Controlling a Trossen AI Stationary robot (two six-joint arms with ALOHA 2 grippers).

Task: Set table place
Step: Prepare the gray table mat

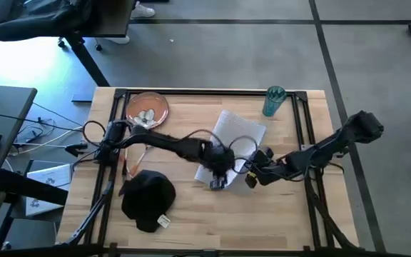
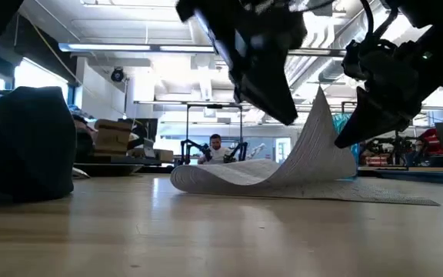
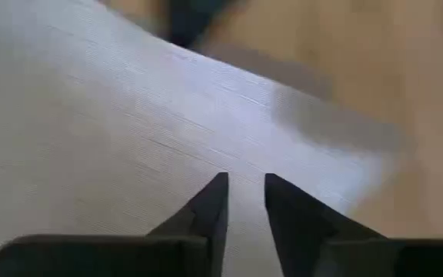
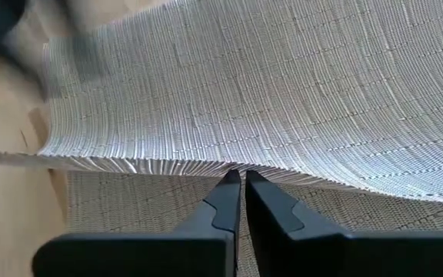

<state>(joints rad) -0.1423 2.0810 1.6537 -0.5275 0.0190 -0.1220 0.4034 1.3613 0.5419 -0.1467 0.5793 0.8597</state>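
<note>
At mid-bench (image 1: 277, 214), the grey mat (image 1: 240, 132) lies partly flat and partly lifted: in the low view its near edge curls up off the wood into a peak, while the rest lies flat beneath it and out to the right. The right claw (image 4: 243, 175) pinches that raised edge, fingers nearly closed on the weave. The left claw (image 3: 244, 185) is over the mat beside it, tips slightly apart with mat surface showing between them; whether they grip the mat I cannot tell. In the high view both claws meet at the mat's near edge, the left arm reaching in from the left rail, the right arm from the right.

The teal cup (image 1: 274, 101) stands upright at the far edge, just right of the mat; its contents cannot be made out. The orange-brown plate (image 1: 147, 108) sits at the far left corner and holds a few pale pieces, too small to identify. Orange-handled cutlery (image 1: 135, 155) lies on the wood near the left arm. The black napkin (image 1: 149, 198) sits bunched at the near left, a small tag beside it.
</note>
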